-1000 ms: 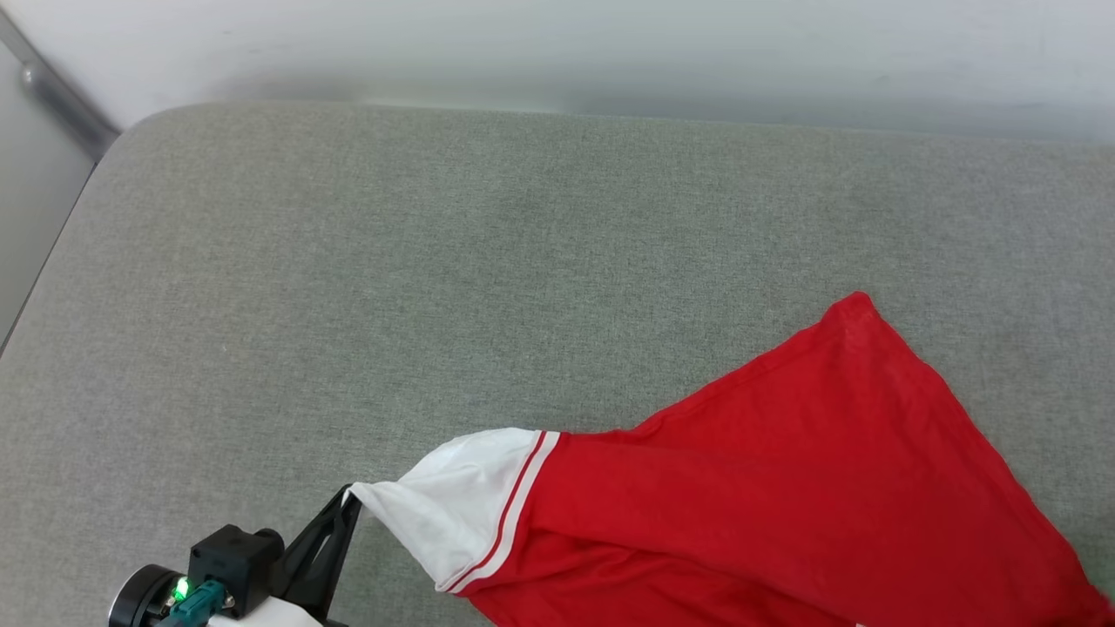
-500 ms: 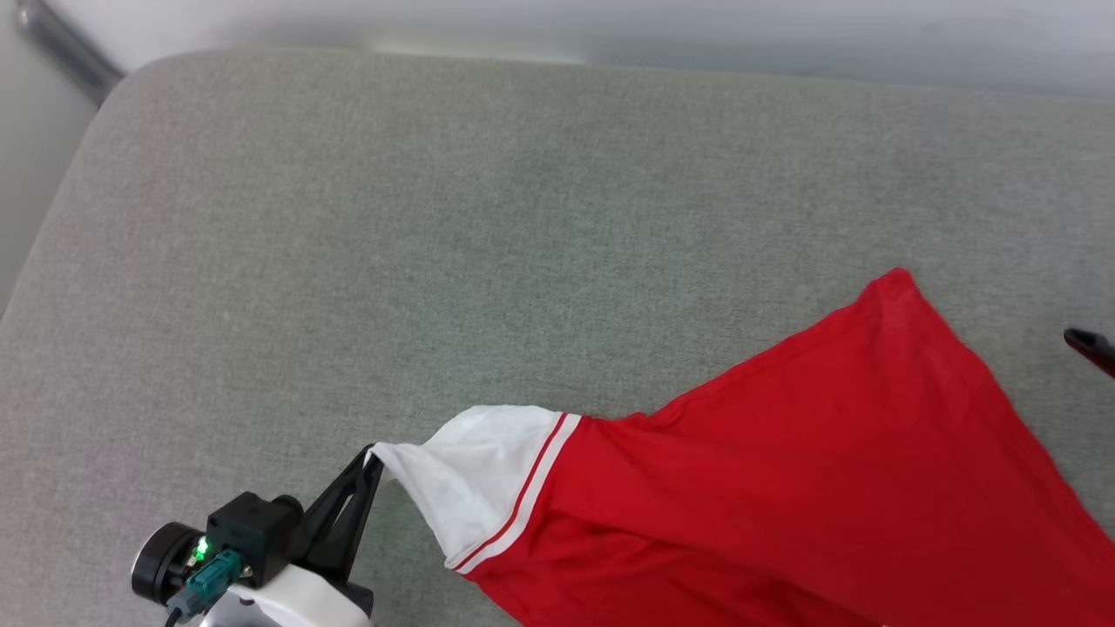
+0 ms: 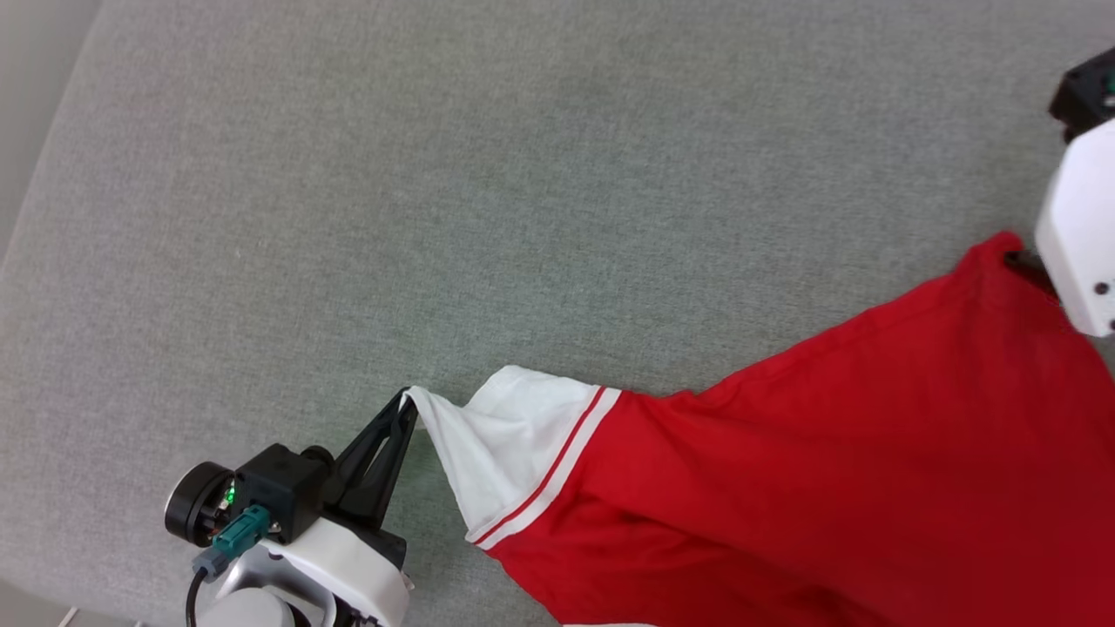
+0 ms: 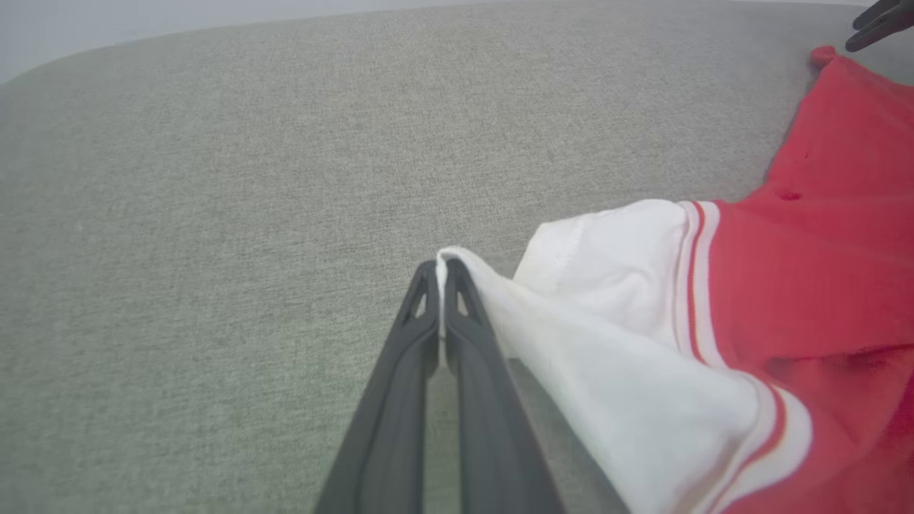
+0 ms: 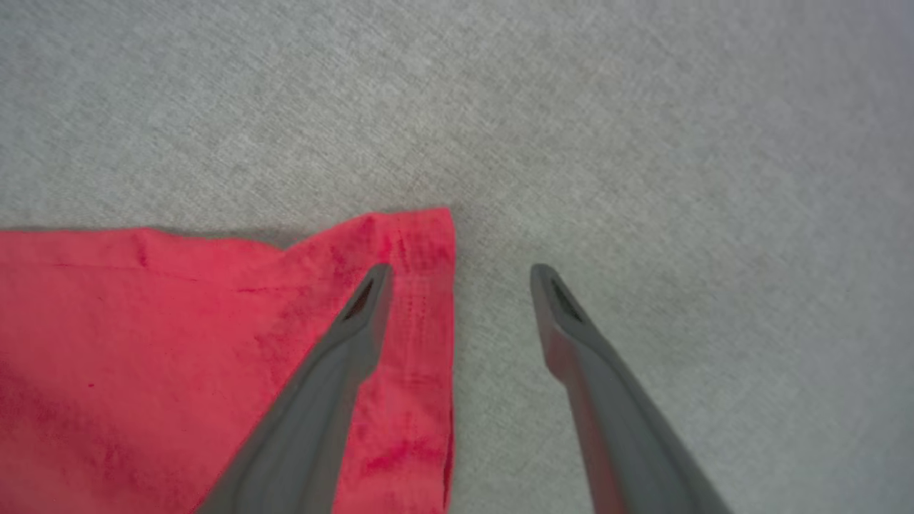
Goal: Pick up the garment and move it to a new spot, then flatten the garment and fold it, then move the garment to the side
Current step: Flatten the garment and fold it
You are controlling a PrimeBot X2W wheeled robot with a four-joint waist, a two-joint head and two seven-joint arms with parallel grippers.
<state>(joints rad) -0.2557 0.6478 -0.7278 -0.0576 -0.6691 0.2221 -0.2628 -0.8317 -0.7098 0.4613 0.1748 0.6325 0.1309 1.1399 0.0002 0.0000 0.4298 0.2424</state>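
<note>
head view: end effector [image 3: 408, 401] tight on garment [image 3: 827, 435]

The garment [image 3: 827, 453] is bright red. Its sleeve [image 3: 514, 435] is white, with a trim [image 3: 549, 475] of one thin red stripe between white bands. The cushion [image 3: 435, 174] is a speckled grey-green weave. The left gripper [image 3: 408, 401] is black, its wrist casing [image 3: 348, 562] white, with a teal plug [image 3: 237, 533].

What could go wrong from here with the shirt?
1. The left fingers pinch only the tip of the sleeve; a pull could slip it free.
2. The open right fingers straddle a corner of the shirt, one over the cushion; closing might miss the hem.
</note>
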